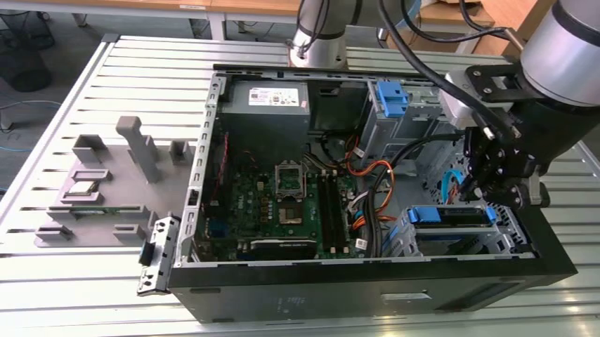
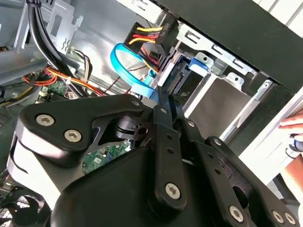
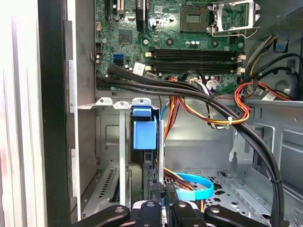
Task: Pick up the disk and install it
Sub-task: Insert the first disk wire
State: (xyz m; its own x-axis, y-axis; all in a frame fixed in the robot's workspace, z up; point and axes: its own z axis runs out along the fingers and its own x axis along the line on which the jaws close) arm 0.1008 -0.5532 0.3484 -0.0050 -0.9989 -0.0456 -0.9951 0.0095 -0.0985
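Gripper closed right by the disk, which stands upright in a bay of the open case.

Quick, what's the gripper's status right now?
Gripper: closed, nothing visibly held; its tips sit right by the disk.

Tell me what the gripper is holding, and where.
Cannot be told: the gripper sits at the edge of the silver hard drive in its blue plastic caddy.
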